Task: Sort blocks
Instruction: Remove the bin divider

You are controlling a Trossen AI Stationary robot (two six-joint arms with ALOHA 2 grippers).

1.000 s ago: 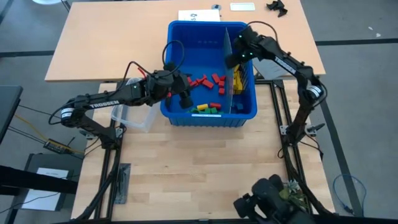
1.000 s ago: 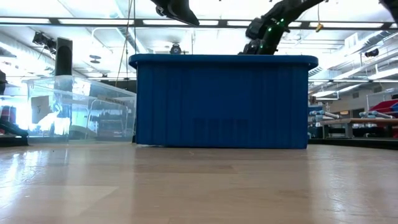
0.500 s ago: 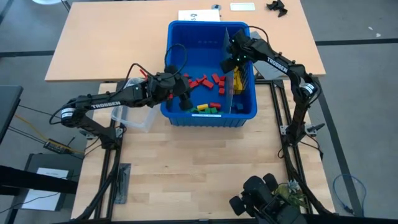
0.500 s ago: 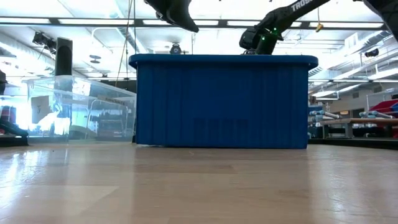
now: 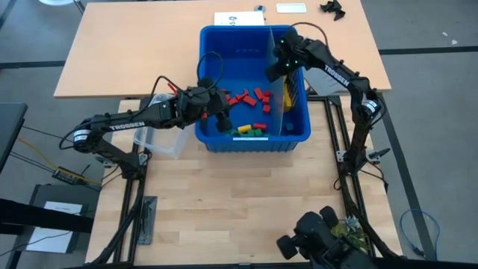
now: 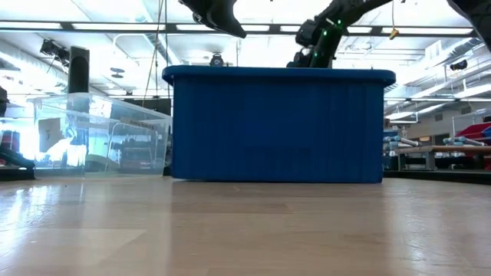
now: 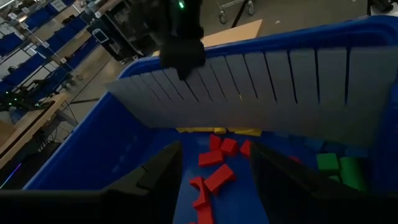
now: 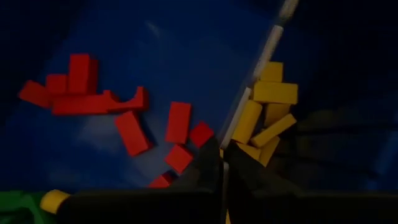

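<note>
The blocks lie in a blue bin (image 5: pixel 224 142) split by a grey divider panel (image 7: pixel 280 93). Red blocks (image 5: pixel 246 97) and green ones (image 5: pixel 252 133) lie left of the panel, yellow ones (image 5: pixel 287 96) right of it. My right gripper (image 5: pixel 278 69) is over the bin's far right part, shut on the panel. My left gripper (image 5: pixel 222 118) hovers open over the left compartment, above the red blocks (image 7: pixel 214 177), and touches nothing. In the right wrist view, red blocks (image 8: pixel 124 118) and yellow blocks (image 8: pixel 267 118) flank the panel. My right gripper pinches the divider panel's top edge (image 8: pixel 229 144) between its two fingers, one on each face, toward the panel's far end (image 7: pixel 208 62). The fingers come from above, slanting down. The panel stands upright in the bin; whether its lower edge is raised I cannot tell.
A clear plastic tub (image 5: pixel 160 138) stands against the bin's left side. The bin's walls (image 6: pixel 276 123) rise high around the blocks. White papers (image 5: pixel 235 19) lie at the table's far edge. Bare wood lies in front of the bin.
My right gripper has closed on the divider's top edge. The bin has slid slightly toward the table's right.
</note>
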